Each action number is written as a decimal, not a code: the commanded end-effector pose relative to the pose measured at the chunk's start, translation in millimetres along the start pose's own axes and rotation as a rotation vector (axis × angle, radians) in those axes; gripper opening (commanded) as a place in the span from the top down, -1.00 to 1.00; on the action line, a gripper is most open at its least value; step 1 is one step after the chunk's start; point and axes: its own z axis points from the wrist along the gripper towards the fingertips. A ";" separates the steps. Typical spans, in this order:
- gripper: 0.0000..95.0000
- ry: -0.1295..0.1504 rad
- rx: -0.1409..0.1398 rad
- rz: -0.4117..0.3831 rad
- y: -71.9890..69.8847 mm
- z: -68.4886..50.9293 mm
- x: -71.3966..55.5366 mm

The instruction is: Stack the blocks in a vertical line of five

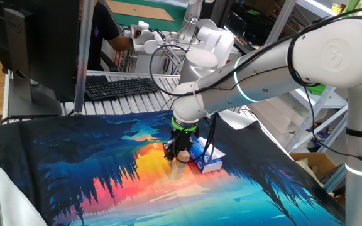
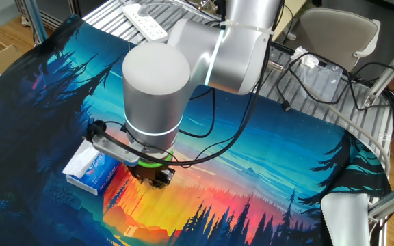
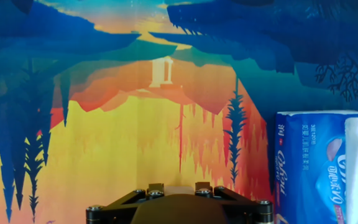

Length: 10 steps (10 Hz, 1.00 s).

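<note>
Monitor point(image 1: 36, 44) dark at the far left of one fixed view, black keyboard point(image 1: 121, 86) at its 4 o'clock on the slatted bench. The printed mat point(image 1: 74, 163), a blue forest around an orange sunset, covers the table in front.

Mid-frame, the gripper point(image 1: 180, 150) points straight down onto the orange patch of the mat. Just under its fingers, at 6 o'clock, sit pale tan shapes that read as the blocks point(image 1: 179, 168). They stand out from the orange print as an upright column, seemingly stacked, but their number cannot be made out.

The blue-and-white box point(image 1: 205, 160) lies flat at 3 o'clock of the gripper, just beside it. The white arm point(image 1: 332, 50) comes in from the right edge.

In the other fixed view the box is at 9 o'clock of the gripper. The arm's large wrist housing leaves the black fingers partly in view but hides whatever is beneath them.

The hand view looks along the mat, with the box at 4 o'clock against the right edge. At 6 o'clock only the black finger mounts show, with a thin pale strip between them.

The jaws look narrow, but I cannot tell whether they are closed on a block.
</note>
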 end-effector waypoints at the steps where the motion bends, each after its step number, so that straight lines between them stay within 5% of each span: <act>1: 1.00 0.004 -0.001 -0.001 -0.4 -3.8 -3.5; 10: 1.00 0.030 0.016 -0.003 -3.4 -45.3 -28.6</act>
